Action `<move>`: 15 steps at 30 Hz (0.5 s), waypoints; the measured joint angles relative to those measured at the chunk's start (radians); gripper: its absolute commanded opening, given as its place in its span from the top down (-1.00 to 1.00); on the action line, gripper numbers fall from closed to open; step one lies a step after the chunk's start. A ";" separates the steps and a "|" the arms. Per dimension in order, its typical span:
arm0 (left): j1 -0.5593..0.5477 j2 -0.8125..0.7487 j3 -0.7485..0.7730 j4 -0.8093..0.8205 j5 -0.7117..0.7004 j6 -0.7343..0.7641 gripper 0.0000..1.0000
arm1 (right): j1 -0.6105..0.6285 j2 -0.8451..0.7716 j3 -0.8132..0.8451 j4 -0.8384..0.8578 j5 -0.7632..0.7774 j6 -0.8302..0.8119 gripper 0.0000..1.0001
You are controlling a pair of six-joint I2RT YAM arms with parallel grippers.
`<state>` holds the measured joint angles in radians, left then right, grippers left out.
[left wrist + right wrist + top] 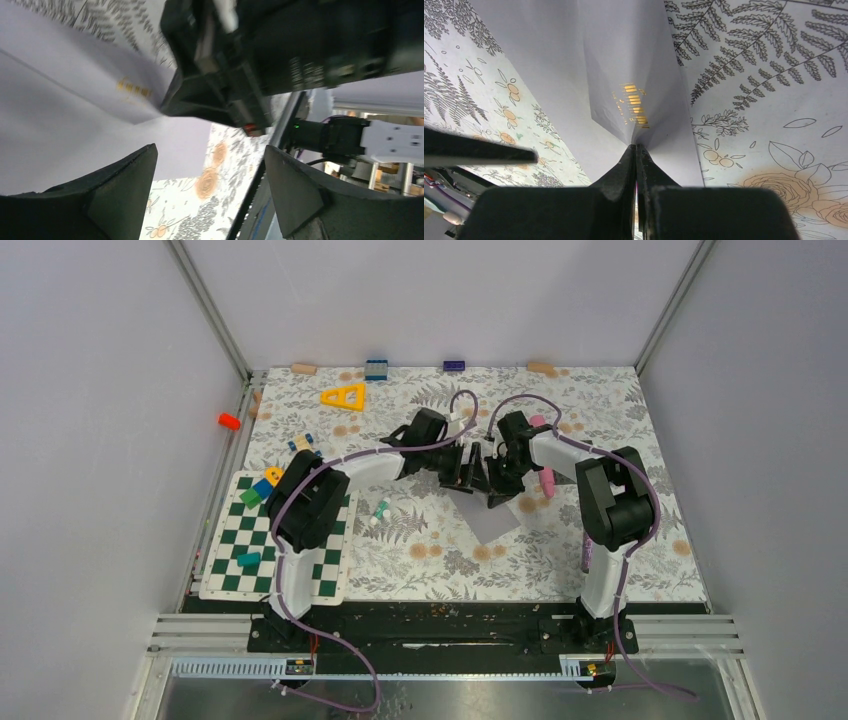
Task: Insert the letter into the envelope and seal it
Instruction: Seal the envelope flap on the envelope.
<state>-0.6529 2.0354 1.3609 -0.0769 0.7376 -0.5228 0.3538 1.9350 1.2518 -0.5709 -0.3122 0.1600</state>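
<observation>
The right gripper is pinched fully closed on the envelope. Its two black fingers meet on a raised fold of the grey paper, just below a small patch of gold print. The paper rises out of the pinch in a sharp crease, and the rest of the sheet spreads away over the flowered table.

The left gripper stands wide. Its two dark fingers are well apart with nothing between them, only the table cover and grey paper showing behind the gap. One finger sits in front of the edge of the envelope, but the blurred wrist view does not show whether it touches the paper. The black body of the right gripper fills the top of that view, close to the left one and clamped on the same fold with the gold print.

From above, the two arms meet nose to nose near the middle of the table. The envelope lies just in front of them, partly lifted at the end where the right gripper holds it and flat on the table cover at the near end. A green and white checkered board lies well off to the left
</observation>
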 measured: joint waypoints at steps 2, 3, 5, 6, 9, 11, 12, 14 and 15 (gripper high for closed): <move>0.007 0.002 0.029 0.012 0.029 -0.029 -0.59 | 0.000 0.000 0.000 0.000 0.000 0.000 1.00; 0.011 0.005 0.045 0.021 0.042 -0.041 -0.58 | 0.000 0.000 0.000 0.000 0.000 0.000 1.00; 0.014 0.023 0.081 0.030 0.058 -0.064 -0.57 | 0.000 0.000 0.000 0.000 0.000 0.000 1.00; 0.014 0.034 0.097 0.035 0.063 -0.075 -0.56 | 0.000 0.000 0.000 0.000 -0.001 0.000 1.00; 0.014 0.072 0.120 0.051 0.068 -0.097 -0.52 | 0.000 0.000 0.000 0.000 -0.002 0.000 1.00; 0.014 0.096 0.120 0.048 0.070 -0.112 -0.50 | 0.000 0.000 0.000 0.001 -0.002 0.000 1.00; 0.014 0.104 0.120 0.054 0.080 -0.124 -0.50 | 0.000 0.000 0.000 0.001 -0.003 0.000 1.00; 0.014 0.106 0.116 0.067 0.086 -0.137 -0.49 | 0.000 0.000 0.000 0.001 -0.003 0.001 1.00; 0.014 0.106 0.111 0.077 0.087 -0.142 -0.49 | 0.000 0.000 0.000 0.001 -0.004 0.001 1.00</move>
<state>-0.6384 2.1414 1.4719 0.0002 0.8246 -0.6647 0.3534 1.9350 1.2514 -0.5697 -0.3161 0.1608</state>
